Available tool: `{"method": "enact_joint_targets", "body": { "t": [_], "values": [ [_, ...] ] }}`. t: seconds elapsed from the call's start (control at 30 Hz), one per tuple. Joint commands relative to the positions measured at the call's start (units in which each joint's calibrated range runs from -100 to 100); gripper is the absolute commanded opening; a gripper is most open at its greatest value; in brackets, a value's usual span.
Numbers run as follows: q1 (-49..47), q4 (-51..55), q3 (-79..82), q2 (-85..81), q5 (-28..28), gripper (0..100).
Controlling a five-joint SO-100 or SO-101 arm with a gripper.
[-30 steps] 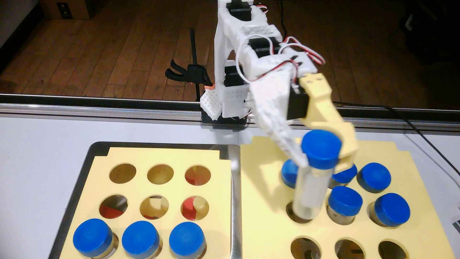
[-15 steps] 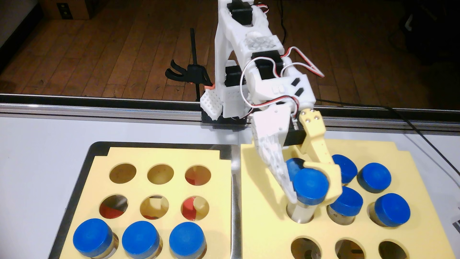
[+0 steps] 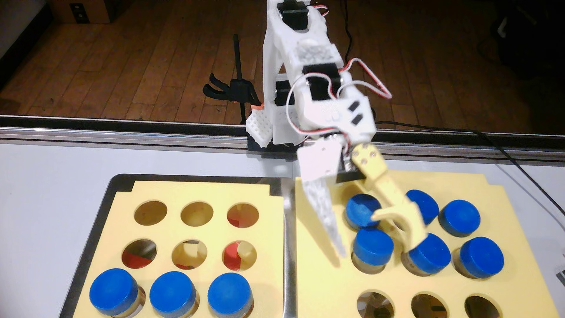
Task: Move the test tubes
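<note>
Fixed view, looking down across the table toward the arm base.

Left half of frame: a metal tray (image 3: 91, 220) holds a yellow foam rack (image 3: 269, 232) with a three-by-three grid of round holes. The upper and middle rows are unfilled. The bottom row holds three test tubes, blue caps up: left (image 3: 113, 291), centre (image 3: 173, 293), right (image 3: 230, 293). Each is seated with only the cap and a sliver of clear wall above the foam.

Centre, upper frame: the white arm (image 3: 293, 39) rises from its base at the far table edge, with a black clamp (image 3: 232, 90) just to its left against the wooden floor.

Right half of frame: a second yellow foam rack (image 3: 318, 275) lies just beside the tray. Its upper row carries three capped tubes: (image 3: 360, 211), (image 3: 423, 205), (image 3: 458, 217). Its middle row also carries three: (image 3: 373, 246), (image 3: 429, 255), (image 3: 481, 256). All six are seated upright in their holes. The three bottom-row holes (image 3: 428, 305) hold no tubes.

The gripper (image 3: 376, 249) points down over the left tube of the middle row. Jaws stand spread wide and hold nothing. The white finger (image 3: 327, 223) slants down with its tip over bare foam just left of that tube, apart from the cap. The yellow finger (image 3: 394, 201) crosses in front of the upper-row caps, and its tip reaches the cap of the centre middle-row tube; whether it touches cannot be told. Some motion blur on the fingers.
</note>
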Motion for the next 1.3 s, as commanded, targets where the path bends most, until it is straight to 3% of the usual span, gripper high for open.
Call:
{"method": "enact_joint_targets", "body": {
  "t": [0.0,0.23,0.37,0.57,0.97,1.27],
  "values": [
    [5.0,0.0,-6.9,-2.5,-0.2,34],
    [15.5,0.0,1.1,-7.4,3.0,34],
    [17.2,-0.1,0.8,-3.5,3.0,34],
    [18.6,-11.1,-3.2,4.6,3.1,34],
    [20.2,-11.1,-15.4,16.7,3.1,34],
    [20.8,-11.1,-15.6,16.6,2.8,13]
  ]
}}
